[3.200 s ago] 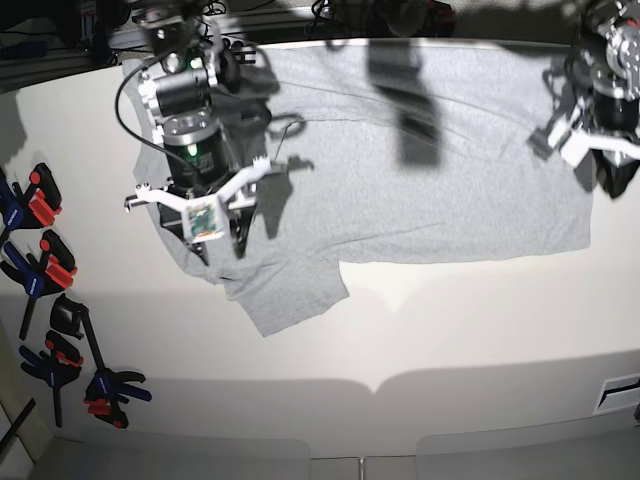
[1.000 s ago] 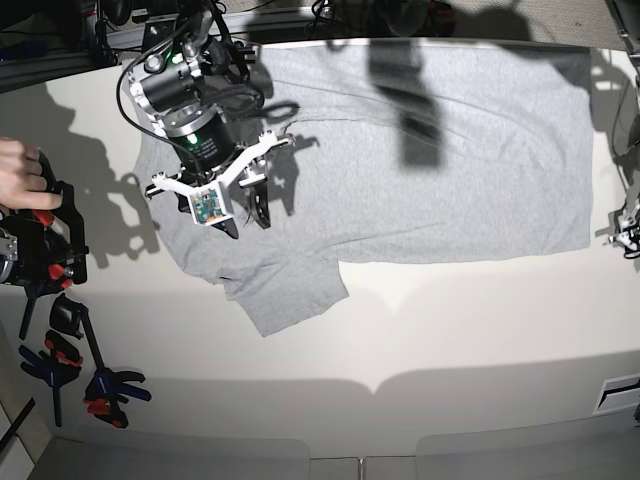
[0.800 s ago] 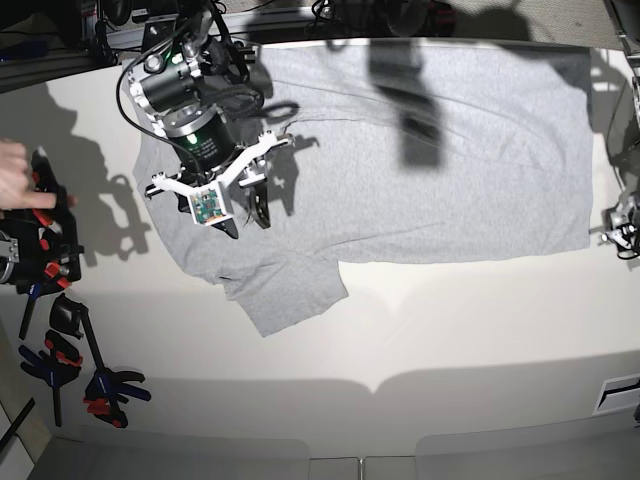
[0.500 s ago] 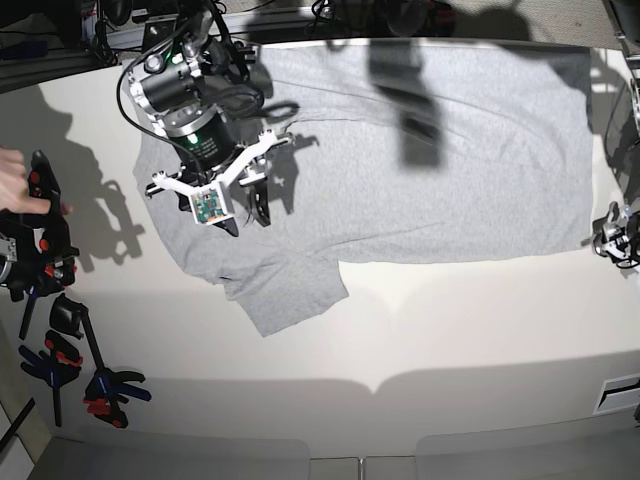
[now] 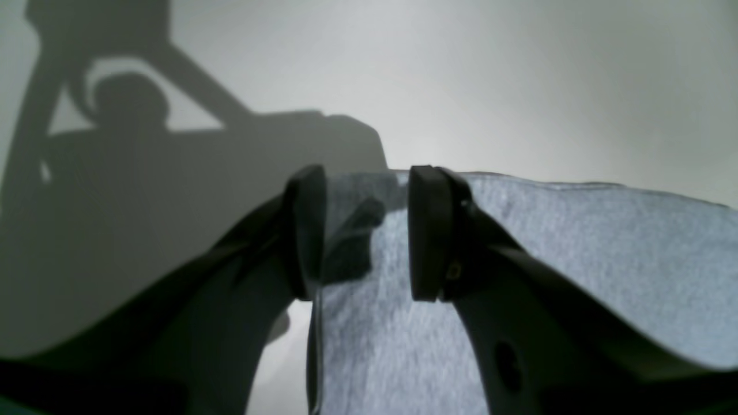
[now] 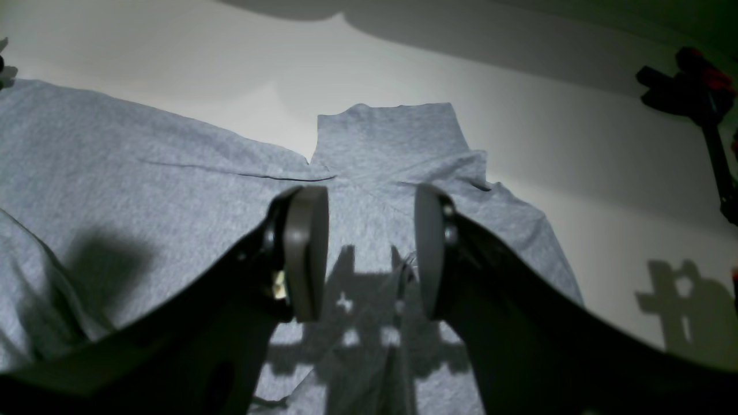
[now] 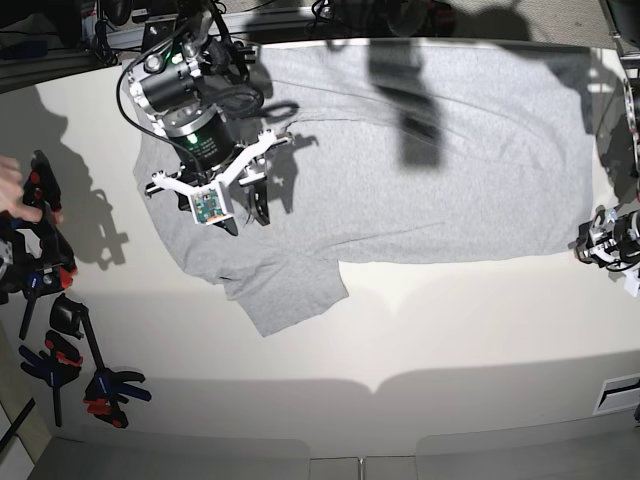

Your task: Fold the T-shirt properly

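The T-shirt lies spread flat on the white table, plain grey side up, its body running across the far half of the table in the base view and one short sleeve sticking out toward the near side at that view's left. The right gripper hangs over the sleeve end of the shirt, near the shoulder, its jaws parted with nothing between them; in the right wrist view the two pads stand well apart above the cloth, the sleeve lies just beyond them, and their shadow falls on the fabric beneath. The left gripper sits at the opposite end, at the shirt's near corner on the base view's right edge. In the left wrist view its jaws are released and straddle the shirt's corner: grey cloth fills the gap between the pads and spreads away to that view's right, while bare table shows beyond the hem; the pads do not press on the fabric. Whether the lower finger touches the cloth cannot be told. Black clamps with red and blue grips lie beside the table's edge at the base view's left, well apart from the shirt, and a person's hand rests on one of them.
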`<action>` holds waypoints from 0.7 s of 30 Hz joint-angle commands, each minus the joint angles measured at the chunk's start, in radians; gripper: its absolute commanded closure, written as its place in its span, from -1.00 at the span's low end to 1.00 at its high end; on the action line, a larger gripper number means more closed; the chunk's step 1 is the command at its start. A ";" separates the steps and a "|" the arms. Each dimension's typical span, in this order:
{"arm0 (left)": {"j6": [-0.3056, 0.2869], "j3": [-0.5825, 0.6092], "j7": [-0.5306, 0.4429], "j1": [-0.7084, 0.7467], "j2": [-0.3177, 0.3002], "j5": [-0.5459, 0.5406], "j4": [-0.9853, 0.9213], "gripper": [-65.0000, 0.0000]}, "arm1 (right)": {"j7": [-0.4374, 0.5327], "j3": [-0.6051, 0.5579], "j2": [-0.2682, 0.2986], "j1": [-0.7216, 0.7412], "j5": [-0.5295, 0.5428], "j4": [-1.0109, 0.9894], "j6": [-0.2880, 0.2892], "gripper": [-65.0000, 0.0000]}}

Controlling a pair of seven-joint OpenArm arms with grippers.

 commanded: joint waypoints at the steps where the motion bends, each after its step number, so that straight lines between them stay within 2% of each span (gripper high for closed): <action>1: -0.017 -0.005 -0.045 -0.014 -0.015 0.003 0.011 0.33 | 0.026 0.003 0.000 0.006 0.009 0.016 0.004 0.29; 3: -0.016 -0.005 -0.112 0.008 -0.009 0.094 0.011 0.33 | 0.026 0.003 0.000 0.006 0.009 0.016 0.004 0.29; 5: -0.013 -0.005 -0.137 0.029 -0.007 0.156 0.011 0.33 | 0.019 0.003 0.000 0.006 0.005 0.016 0.005 0.29; 9: -0.013 -0.005 -0.129 0.052 -0.008 0.157 0.011 0.33 | 0.019 0.003 0.000 0.006 0.006 0.016 0.005 0.29; 15: -0.013 -0.005 -0.087 0.056 -0.007 0.053 0.013 0.33 | 0.023 0.003 0.000 0.006 0.006 0.016 0.005 0.29; 18: -0.012 -0.005 -0.117 0.055 -0.011 0.098 0.014 0.33 | 0.023 0.003 0.000 0.006 0.006 0.016 0.005 0.29; 21: 0.060 -0.005 -0.181 0.041 -0.030 0.135 0.014 0.33 | 0.023 0.003 0.000 0.006 0.006 0.016 0.005 0.29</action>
